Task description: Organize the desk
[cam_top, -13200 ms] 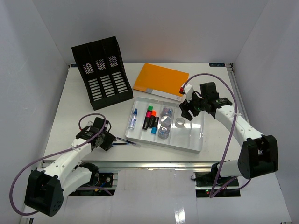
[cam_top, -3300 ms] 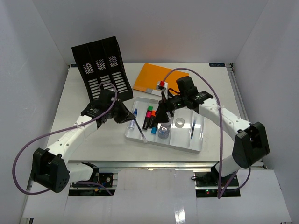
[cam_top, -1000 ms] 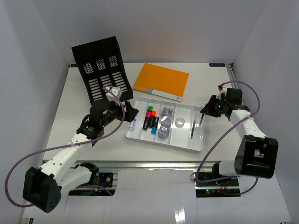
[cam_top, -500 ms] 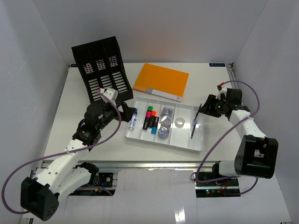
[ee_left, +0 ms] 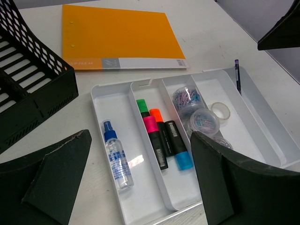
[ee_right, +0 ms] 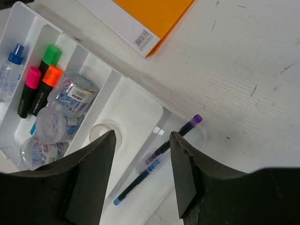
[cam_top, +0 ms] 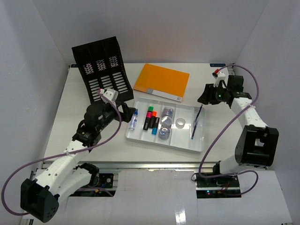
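Desk (cam_top: 70, 108) spreads beneath left gripper (ee_left: 140, 137) and right gripper (ee_right: 142, 136), both empty.

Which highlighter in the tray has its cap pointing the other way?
The blue-capped one: its cap points away from the folder; the green, orange and pink caps point toward it.

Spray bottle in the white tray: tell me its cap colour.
Blue. The cap shows best in the left wrist view.
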`<state>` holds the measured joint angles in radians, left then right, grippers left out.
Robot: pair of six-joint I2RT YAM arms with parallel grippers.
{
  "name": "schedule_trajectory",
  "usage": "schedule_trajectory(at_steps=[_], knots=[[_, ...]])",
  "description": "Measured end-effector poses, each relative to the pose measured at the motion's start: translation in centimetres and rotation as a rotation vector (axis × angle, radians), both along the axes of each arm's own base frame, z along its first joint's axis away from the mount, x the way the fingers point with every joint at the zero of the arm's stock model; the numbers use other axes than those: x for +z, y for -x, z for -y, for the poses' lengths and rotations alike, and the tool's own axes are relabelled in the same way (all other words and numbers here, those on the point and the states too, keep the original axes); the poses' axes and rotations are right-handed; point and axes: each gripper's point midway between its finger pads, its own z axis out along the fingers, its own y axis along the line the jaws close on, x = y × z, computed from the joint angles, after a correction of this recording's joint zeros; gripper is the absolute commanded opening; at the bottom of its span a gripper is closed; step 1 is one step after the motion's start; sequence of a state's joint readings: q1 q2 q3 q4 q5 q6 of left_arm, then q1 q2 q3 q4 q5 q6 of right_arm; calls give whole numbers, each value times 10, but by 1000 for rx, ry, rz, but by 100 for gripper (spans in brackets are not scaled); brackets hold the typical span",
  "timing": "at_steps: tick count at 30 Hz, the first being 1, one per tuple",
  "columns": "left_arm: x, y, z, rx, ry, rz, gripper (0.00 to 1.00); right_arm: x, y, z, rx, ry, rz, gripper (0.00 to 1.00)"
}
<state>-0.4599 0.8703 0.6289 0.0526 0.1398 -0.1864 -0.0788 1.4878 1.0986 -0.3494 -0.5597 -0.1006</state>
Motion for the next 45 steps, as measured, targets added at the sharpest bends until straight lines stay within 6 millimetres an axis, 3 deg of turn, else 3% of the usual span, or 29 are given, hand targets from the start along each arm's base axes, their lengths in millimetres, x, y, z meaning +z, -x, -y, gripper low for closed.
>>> schedule_trajectory(at_steps=[8,11,21,33,45], knots=[[0,0,0,-1,-7,6,98,-28,-15,13,-39,98,-20,18],[0,0,-1,0,-10,8,98,-39,-24,19,-69,129,-28,14],[0,-1,-2,3,-19,14,98,-73,-41,33,-140,188,-81,13],[0,-2,-2,6,-24,17,98,-74,-44,29,-126,179,-70,13],[0,-2,-2,5,-25,18,98,-77,-32,19,-90,148,-104,12]])
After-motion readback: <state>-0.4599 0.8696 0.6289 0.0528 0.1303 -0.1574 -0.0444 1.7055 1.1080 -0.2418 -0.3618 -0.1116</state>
